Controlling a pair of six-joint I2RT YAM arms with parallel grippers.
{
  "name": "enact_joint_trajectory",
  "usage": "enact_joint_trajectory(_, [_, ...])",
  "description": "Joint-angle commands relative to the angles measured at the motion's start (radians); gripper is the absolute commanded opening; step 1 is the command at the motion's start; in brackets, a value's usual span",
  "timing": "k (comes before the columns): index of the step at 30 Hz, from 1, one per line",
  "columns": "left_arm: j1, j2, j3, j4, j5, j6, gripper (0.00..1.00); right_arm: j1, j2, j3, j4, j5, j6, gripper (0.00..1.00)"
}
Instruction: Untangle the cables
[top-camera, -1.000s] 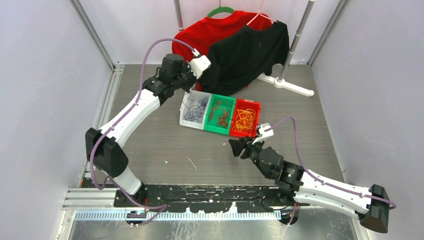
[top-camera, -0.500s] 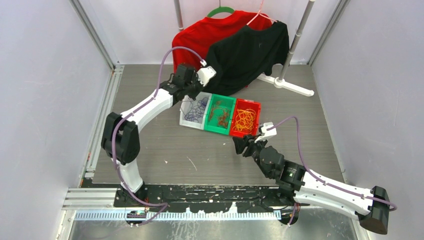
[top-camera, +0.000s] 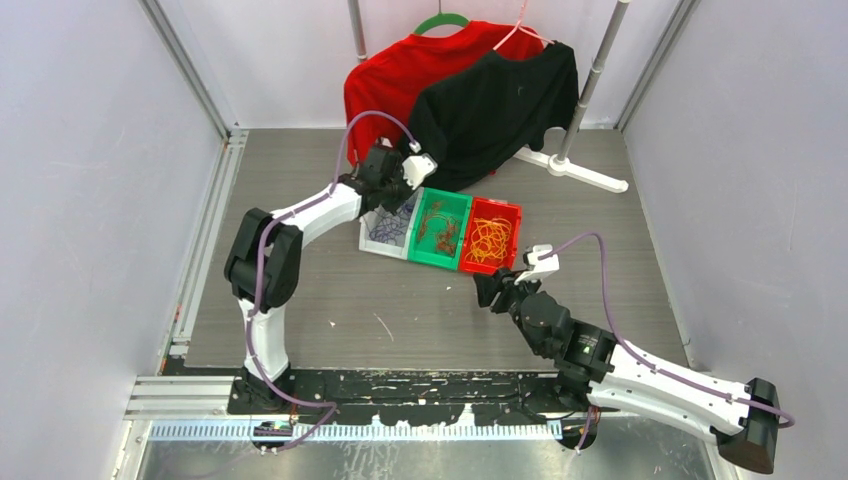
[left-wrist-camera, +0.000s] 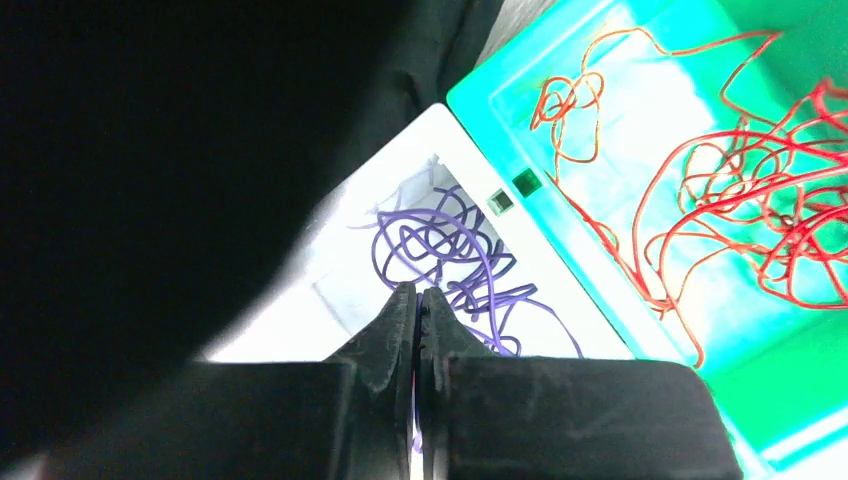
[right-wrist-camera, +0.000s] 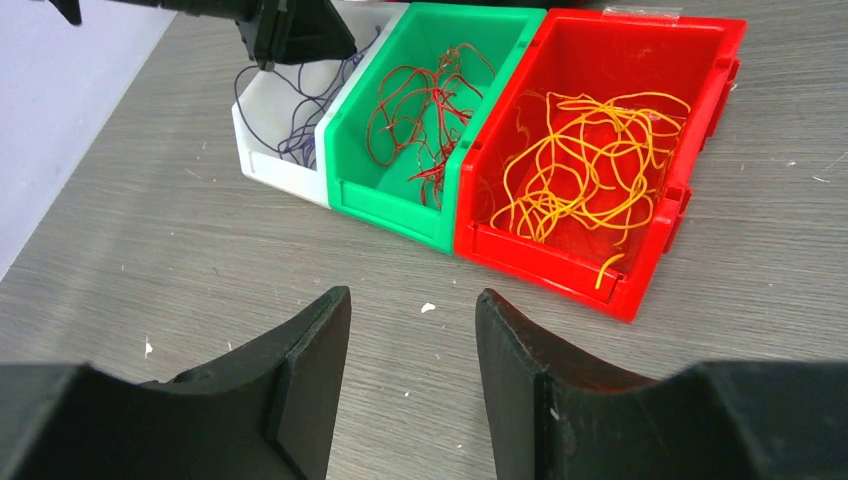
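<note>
The cables lie sorted in three joined bins. Purple cables (left-wrist-camera: 450, 250) fill the white bin (top-camera: 372, 246), dark red cables (right-wrist-camera: 420, 110) the green bin (right-wrist-camera: 400, 215), and yellow-orange cables (right-wrist-camera: 590, 170) the red bin (right-wrist-camera: 560, 265). My left gripper (left-wrist-camera: 415, 293) hangs over the back of the white bin (left-wrist-camera: 340, 290), jaws pressed together, with a thin purple strand showing in the slit between them. In the top view the left gripper (top-camera: 398, 198) sits at the bin's far edge. My right gripper (right-wrist-camera: 412, 295) hovers open over bare table in front of the bins, holding nothing.
A red shirt (top-camera: 400, 65) and a black shirt (top-camera: 495, 110) hang on a rack behind the bins, close to the left arm. The rack's white foot (top-camera: 580, 170) lies at the back right. Small white scraps (right-wrist-camera: 428, 307) dot the grey table. Walls close both sides.
The left arm has moved down to the back of the white bin. The right gripper has crept slightly to the right.
</note>
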Motion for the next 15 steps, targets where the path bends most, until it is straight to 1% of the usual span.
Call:
enact_joint_trajectory(1, [0.008,0.012,-0.026,0.107,-0.004,0.051,0.0,-0.006,-0.004,0.071,-0.01,0.009,0.022,0.54])
enact_joint_trajectory(3, [0.008,0.015,-0.014,0.083,0.006,0.04,0.0,-0.006,0.006,0.091,-0.038,0.011,0.027,0.54])
enact_joint_trajectory(4, [0.008,0.017,0.003,0.053,0.018,0.031,0.07,-0.008,0.008,0.099,-0.046,0.012,0.027,0.54])
enact_joint_trajectory(5, [0.009,0.017,0.027,0.01,0.034,0.026,0.19,-0.008,0.009,0.106,-0.051,0.012,0.028,0.54])
enact_joint_trajectory(7, [0.009,0.013,0.088,-0.087,0.057,0.023,0.36,-0.009,0.015,0.119,-0.063,0.024,0.033,0.56])
enact_joint_trajectory(9, [0.016,0.003,0.16,-0.179,0.093,0.016,0.49,-0.012,0.029,0.139,-0.087,0.035,0.035,0.57])
enact_joint_trajectory(14, [0.031,-0.045,0.269,-0.402,0.189,0.029,0.67,-0.015,0.045,0.174,-0.142,0.039,0.035,0.57])
enact_joint_trajectory(15, [0.033,-0.053,0.291,-0.452,0.211,0.04,0.74,-0.015,0.044,0.183,-0.159,0.046,0.036,0.58])
